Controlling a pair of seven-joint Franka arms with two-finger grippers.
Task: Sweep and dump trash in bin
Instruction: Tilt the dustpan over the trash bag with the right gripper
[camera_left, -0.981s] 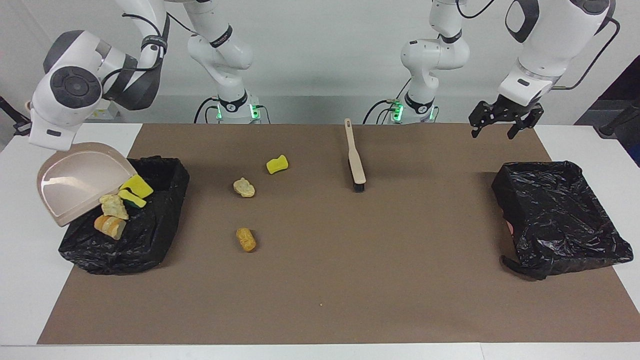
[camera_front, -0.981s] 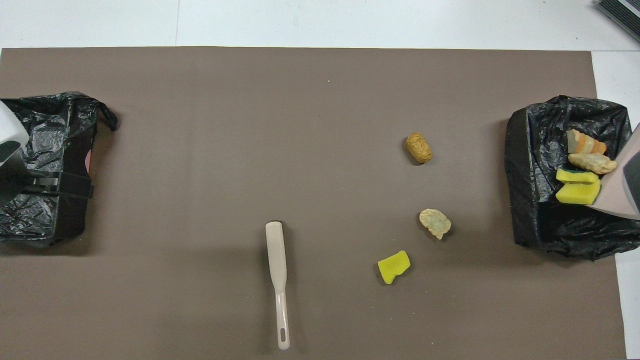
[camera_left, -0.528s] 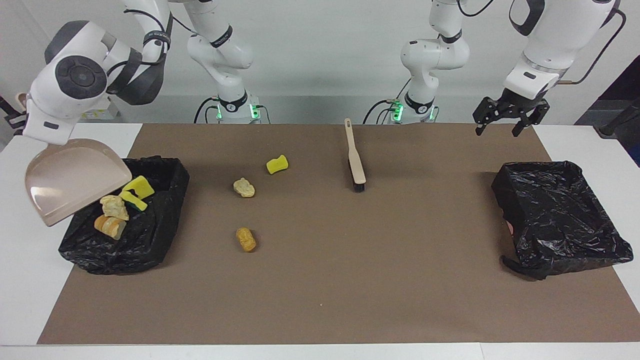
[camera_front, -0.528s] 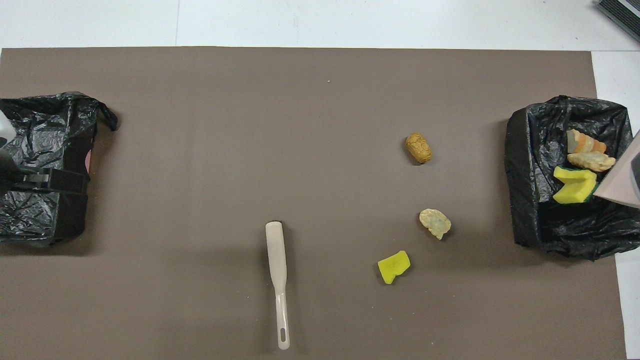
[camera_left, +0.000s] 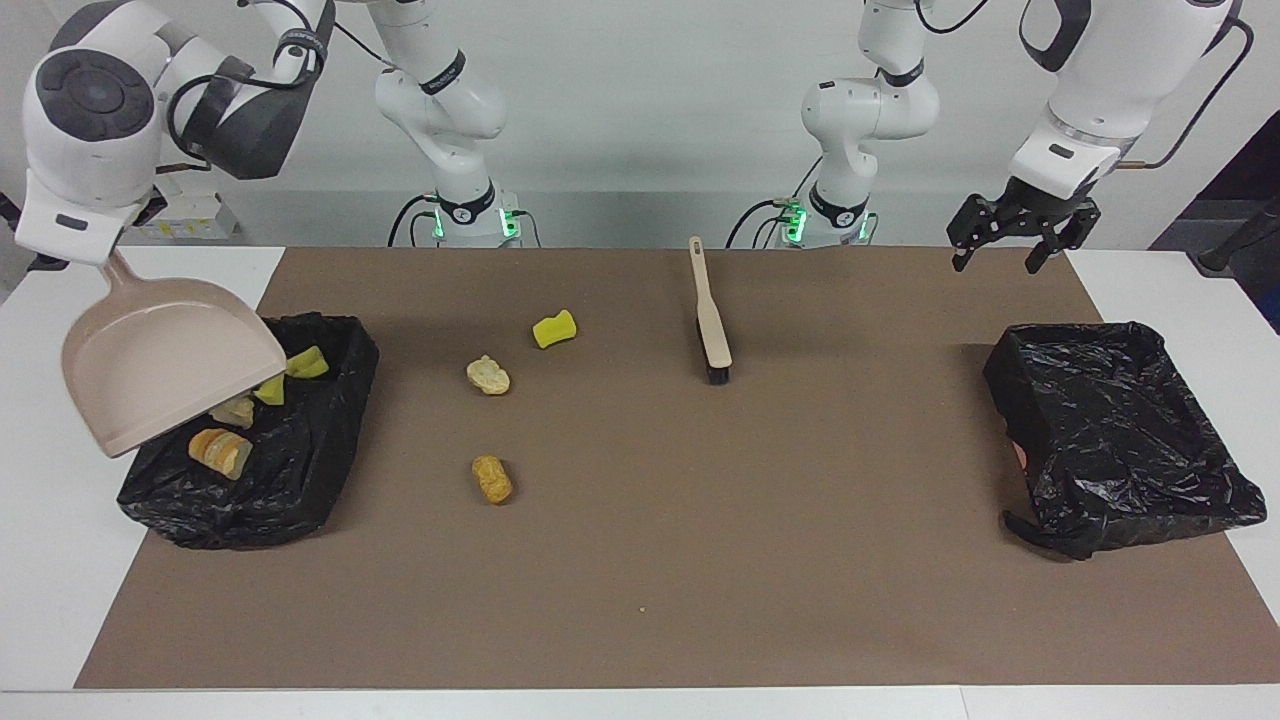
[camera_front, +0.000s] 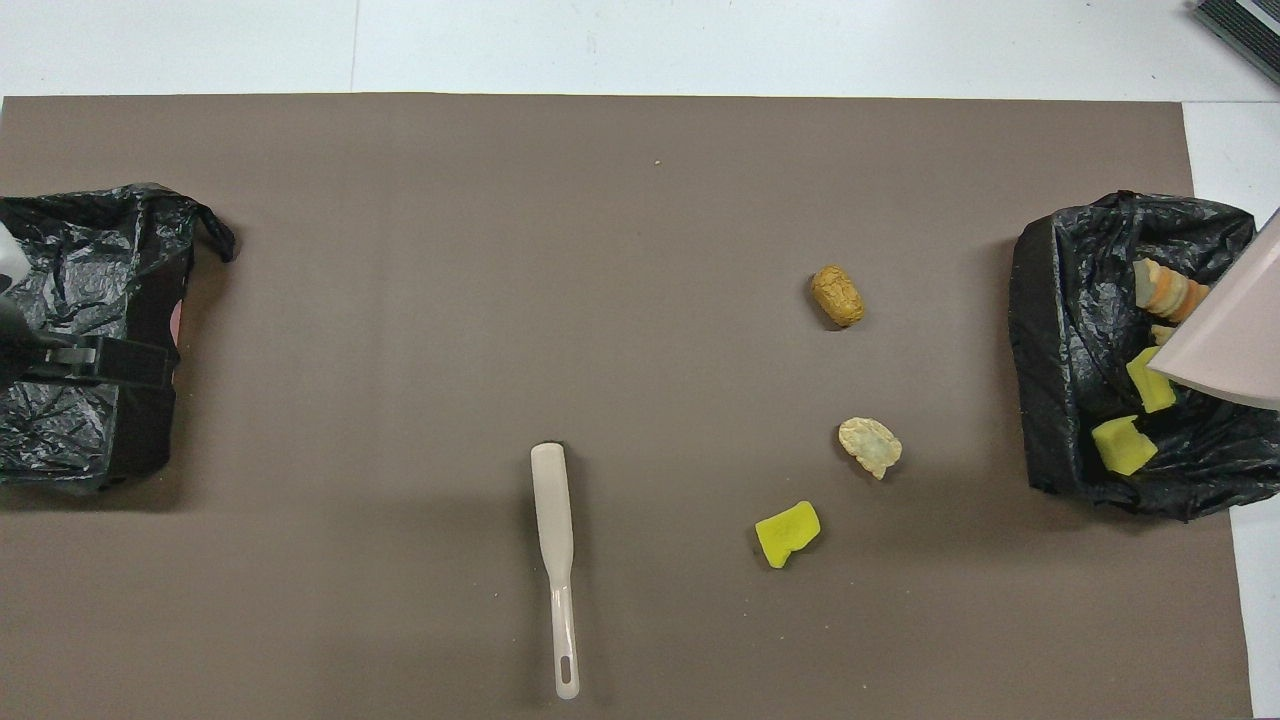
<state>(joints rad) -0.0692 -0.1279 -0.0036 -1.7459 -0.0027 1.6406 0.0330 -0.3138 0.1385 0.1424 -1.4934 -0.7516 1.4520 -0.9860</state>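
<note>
Dustpan (camera_left: 165, 362) tipped over bin (camera_left: 330, 470) — right gripper, hidden, clenched on its handle, spilling trash (camera_left: 219, 450); left gripper (camera_left: 1012, 246) waits, fingers spread, empty.

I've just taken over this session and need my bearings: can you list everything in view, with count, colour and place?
Trash on the mat: three; yellow sponge chunk, pale lump, golden-brown lump; toward the right arm's end.
Trash in the bin: at least four show, two yellow, two tan; partly hidden under the dustpan.
Bins: two, lined in black; one at the right arm's end, one at the left arm's end, with no trash showing in it.
Brush: one, beige; on the mat near the robots.
Dustpan: one, beige; tilted over the bin at the right arm's end.
Mat: one, brown; on the white table.
Right gripper: shut on the dustpan's handle, hidden by the wrist.
Left gripper: open, empty, waiting near the bin at its end.
</note>
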